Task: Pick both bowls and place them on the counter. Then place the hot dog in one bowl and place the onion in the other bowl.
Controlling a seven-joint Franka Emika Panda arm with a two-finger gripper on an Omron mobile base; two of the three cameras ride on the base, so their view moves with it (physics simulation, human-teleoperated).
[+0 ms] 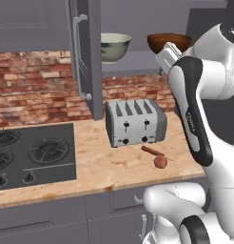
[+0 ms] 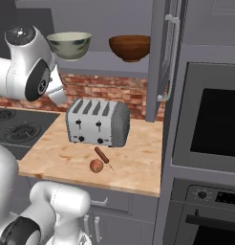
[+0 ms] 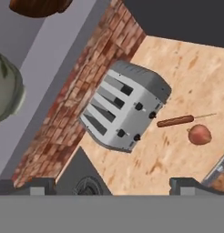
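Observation:
Two bowls stand side by side on the shelf of an open wall cabinet: a pale grey-green bowl (image 1: 114,46) (image 2: 69,45) (image 3: 7,86) and a dark reddish-brown bowl (image 1: 161,40) (image 2: 130,48) (image 3: 38,7). My arm partly hides the brown one in the left base view. On the tan counter (image 1: 104,167) (image 2: 133,167) in front of the toaster lie the thin hot dog (image 1: 151,150) (image 2: 101,155) (image 3: 175,121) and the round onion (image 1: 160,162) (image 2: 96,165) (image 3: 199,134), close together. My gripper (image 3: 114,187) is open and empty, held high above the counter, in front of and below the shelf.
A silver four-slot toaster (image 1: 135,122) (image 2: 98,123) (image 3: 125,107) sits against the brick wall under the shelf. The open cabinet door (image 1: 85,57) (image 2: 162,57) hangs beside the shelf. A black stove top (image 1: 33,152) lies left of the counter, and a wall oven (image 2: 210,124) stands at the right.

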